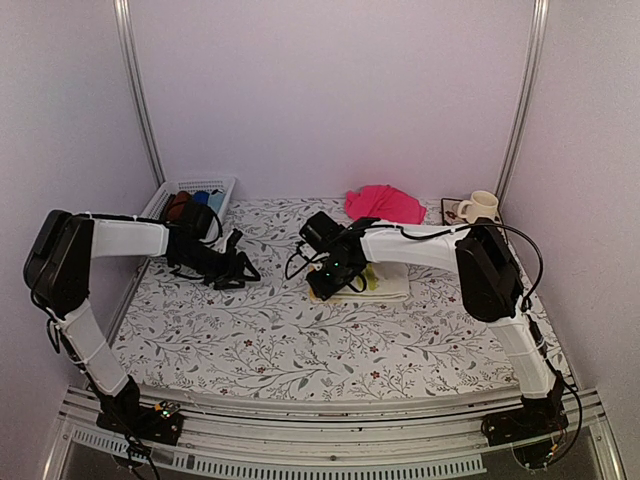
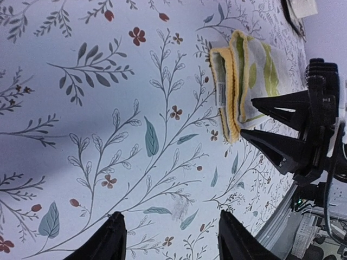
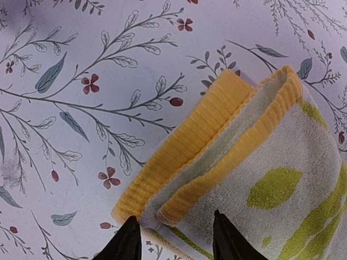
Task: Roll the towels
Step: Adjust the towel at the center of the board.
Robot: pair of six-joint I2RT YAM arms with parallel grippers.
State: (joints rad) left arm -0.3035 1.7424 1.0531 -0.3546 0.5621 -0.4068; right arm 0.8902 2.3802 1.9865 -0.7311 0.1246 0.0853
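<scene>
The right pincer (image 3: 173, 227) sits low over the near corner of the lime-yellow towel (image 3: 260, 162), which lies folded flat on the floral table (image 1: 250, 340). Its two fingers (image 3: 127, 241) stand apart, with the towel's yellow ribbed edge between them. They do not squeeze the cloth yet but only straddle it.

The left pincer (image 2: 168, 233) hangs released above bare tablecloth, with nothing between its fingers. The towel and the right pincer lie ahead of it, apart from it.

Beyond the right pincer, at the table's far edge, the hot pink towel (image 1: 383, 203) lies in a loose heap. A cream mug (image 1: 481, 205) stands just beside it.
</scene>
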